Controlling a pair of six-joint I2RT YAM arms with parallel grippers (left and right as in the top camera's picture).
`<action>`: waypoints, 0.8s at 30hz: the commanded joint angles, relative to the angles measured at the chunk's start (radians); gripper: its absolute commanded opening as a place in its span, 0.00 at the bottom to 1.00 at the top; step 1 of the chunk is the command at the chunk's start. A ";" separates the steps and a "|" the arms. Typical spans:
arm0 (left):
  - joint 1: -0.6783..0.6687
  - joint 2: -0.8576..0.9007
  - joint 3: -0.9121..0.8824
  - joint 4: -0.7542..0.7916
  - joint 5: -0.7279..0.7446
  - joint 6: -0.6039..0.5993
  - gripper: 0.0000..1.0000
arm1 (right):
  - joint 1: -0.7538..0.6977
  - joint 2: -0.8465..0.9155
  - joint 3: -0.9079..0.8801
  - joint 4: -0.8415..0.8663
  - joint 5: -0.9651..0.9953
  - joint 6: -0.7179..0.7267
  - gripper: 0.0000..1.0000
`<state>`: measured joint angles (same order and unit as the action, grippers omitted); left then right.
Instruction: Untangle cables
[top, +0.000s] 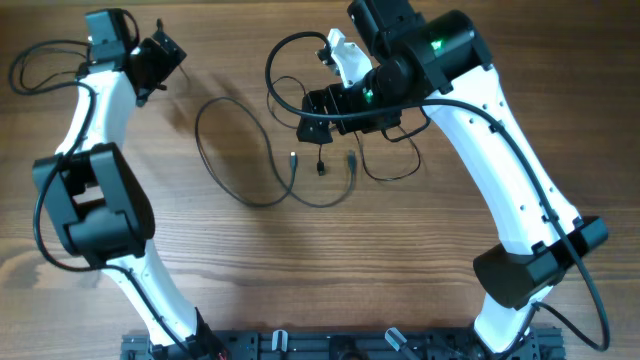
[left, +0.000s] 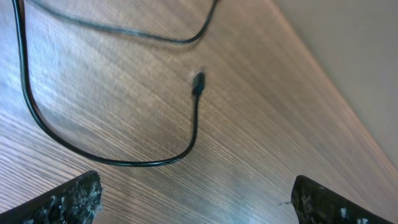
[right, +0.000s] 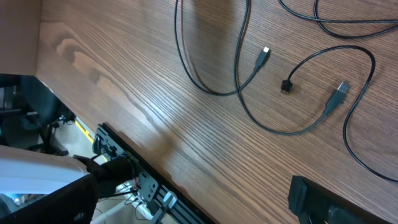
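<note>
Lying slack mid-frame on table (top: 400, 250), cables (top: 293, 158) seen looped over one another. Left fingers (left: 62, 199) spread, empty, upper left; right fingers (right: 317, 199) spread above tangle. Risk judged: two strands pinched together, knot tightened by pull.

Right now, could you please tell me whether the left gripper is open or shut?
Open: the left gripper shows its fingertips far apart in the wrist view, with only bare wooden table between them.
</note>
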<state>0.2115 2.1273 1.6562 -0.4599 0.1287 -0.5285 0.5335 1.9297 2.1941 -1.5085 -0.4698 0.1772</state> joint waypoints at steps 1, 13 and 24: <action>-0.004 0.081 0.005 -0.005 -0.074 -0.173 1.00 | 0.004 0.002 -0.007 0.001 -0.001 -0.020 1.00; 0.025 0.196 0.005 0.319 -0.116 -0.208 0.58 | 0.004 0.002 -0.010 -0.001 -0.001 -0.019 0.99; 0.098 -0.021 0.044 0.345 0.334 0.088 1.00 | 0.004 0.002 -0.010 0.003 0.007 -0.017 0.99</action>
<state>0.3500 2.2528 1.6676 -0.0959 0.2497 -0.4774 0.5335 1.9297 2.1941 -1.5120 -0.4698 0.1772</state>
